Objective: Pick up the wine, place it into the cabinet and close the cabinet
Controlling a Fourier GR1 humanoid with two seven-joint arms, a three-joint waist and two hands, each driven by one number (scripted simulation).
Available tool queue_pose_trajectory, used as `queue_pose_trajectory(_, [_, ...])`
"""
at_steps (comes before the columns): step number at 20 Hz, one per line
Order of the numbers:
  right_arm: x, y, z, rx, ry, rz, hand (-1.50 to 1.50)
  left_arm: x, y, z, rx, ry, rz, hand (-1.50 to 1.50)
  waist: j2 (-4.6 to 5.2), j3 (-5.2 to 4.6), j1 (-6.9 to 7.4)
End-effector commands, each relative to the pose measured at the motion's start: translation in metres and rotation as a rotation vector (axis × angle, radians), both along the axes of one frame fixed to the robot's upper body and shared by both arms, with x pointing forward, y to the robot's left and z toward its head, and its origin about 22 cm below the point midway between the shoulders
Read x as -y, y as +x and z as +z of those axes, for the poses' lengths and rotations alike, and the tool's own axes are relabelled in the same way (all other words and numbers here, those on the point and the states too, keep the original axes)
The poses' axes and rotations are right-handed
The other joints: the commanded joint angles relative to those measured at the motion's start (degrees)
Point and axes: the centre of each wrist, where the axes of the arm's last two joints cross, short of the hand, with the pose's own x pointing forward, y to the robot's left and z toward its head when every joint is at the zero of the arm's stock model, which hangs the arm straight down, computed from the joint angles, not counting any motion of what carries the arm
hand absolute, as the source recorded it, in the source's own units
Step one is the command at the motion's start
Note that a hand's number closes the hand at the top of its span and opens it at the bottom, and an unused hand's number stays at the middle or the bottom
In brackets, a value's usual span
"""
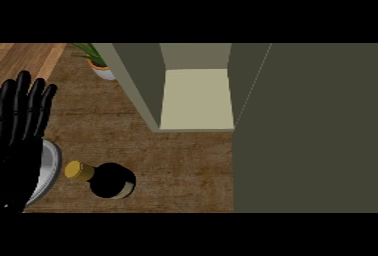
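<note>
The wine bottle (109, 179) stands on the wooden counter at the lower left, dark with a gold cap, seen from above. The cabinet (193, 97) is at the upper middle, its pale inside shelf showing. Its open door (306, 130) fills the right side of the view. My left hand (22, 125) shows at the left edge, open with fingers straight up, left of the bottle and apart from it. My right hand does not show.
A silver plate (44, 170) lies at the left edge, partly behind my left hand. A potted plant (96, 62) stands at the back left beside the cabinet's side wall. Wooden counter (177, 165) lies between the bottle and the cabinet.
</note>
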Motion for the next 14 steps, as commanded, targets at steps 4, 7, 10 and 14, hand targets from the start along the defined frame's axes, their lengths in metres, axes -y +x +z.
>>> queue_pose_trajectory(4, [-0.003,-0.034,-0.007,-0.012,0.007,0.025,-1.50,0.036,-0.050,-0.007,-0.033,0.012,-0.197,-1.50,0.42,-1.31,0.15])
queue_pose_trajectory(7, [-0.021,-0.035,-0.018,-0.145,0.013,0.212,-1.50,0.052,-0.057,-0.040,-0.240,-0.196,-0.374,-1.50,0.57,-1.53,0.65])
queue_pose_trajectory(10, [-0.016,-0.044,-0.006,-0.157,0.000,0.243,-1.50,0.064,-0.081,-0.033,-0.271,-0.233,-0.413,-1.50,0.41,-1.36,0.79])
queue_pose_trajectory(14, [-0.020,-0.059,0.013,-0.173,-0.015,0.247,-1.50,0.069,-0.111,-0.007,-0.285,-0.242,-0.428,-1.50,0.53,-1.34,0.78])
